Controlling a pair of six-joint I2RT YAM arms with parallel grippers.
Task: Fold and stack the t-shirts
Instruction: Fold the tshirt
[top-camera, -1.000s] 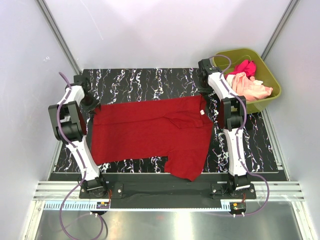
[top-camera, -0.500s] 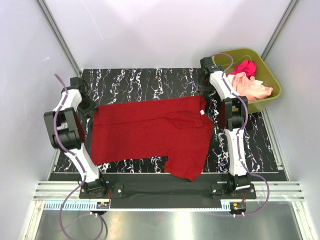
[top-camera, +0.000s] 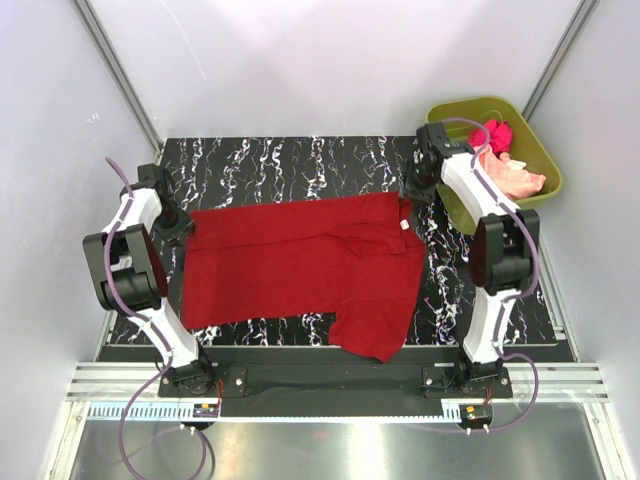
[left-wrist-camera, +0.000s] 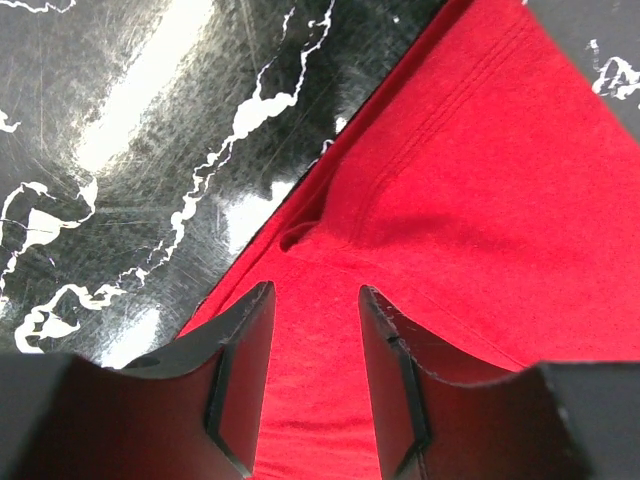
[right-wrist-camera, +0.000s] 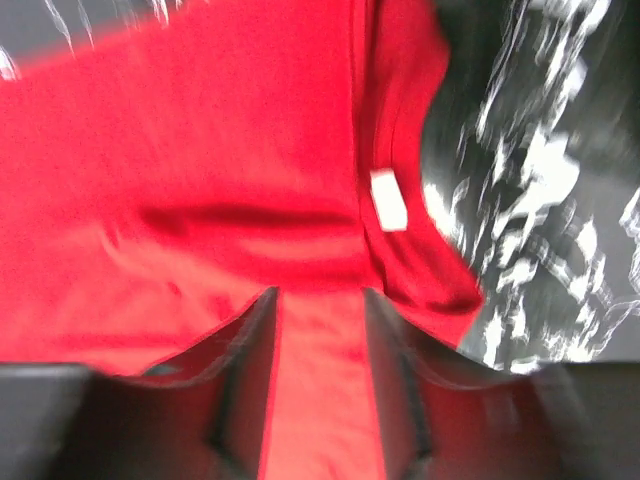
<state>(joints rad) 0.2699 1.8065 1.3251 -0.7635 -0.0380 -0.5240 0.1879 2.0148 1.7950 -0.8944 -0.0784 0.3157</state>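
Observation:
A deep red t-shirt (top-camera: 300, 270) lies spread flat on the black marbled table (top-camera: 300, 165), one sleeve hanging toward the near edge. My left gripper (top-camera: 184, 226) hovers at the shirt's far left corner. In the left wrist view its jaws (left-wrist-camera: 312, 300) stand open over the red cloth (left-wrist-camera: 480, 200), gripping nothing. My right gripper (top-camera: 413, 190) is at the far right corner by the collar. The blurred right wrist view shows it (right-wrist-camera: 318, 300) open above the shirt's white label (right-wrist-camera: 388, 212). A magenta-pink t-shirt (top-camera: 492, 133) and a pale peach t-shirt (top-camera: 518, 178) lie crumpled in the tub.
The olive-green plastic tub (top-camera: 545, 160) stands at the table's far right corner, close behind my right arm. White walls with metal rails close in the table on three sides. Bare marble shows beyond the shirt (left-wrist-camera: 130, 120).
My right gripper has opened, let go of the shirt's far right corner and risen, its elbow swinging right. The left gripper has widened slightly and its arm shifted left.

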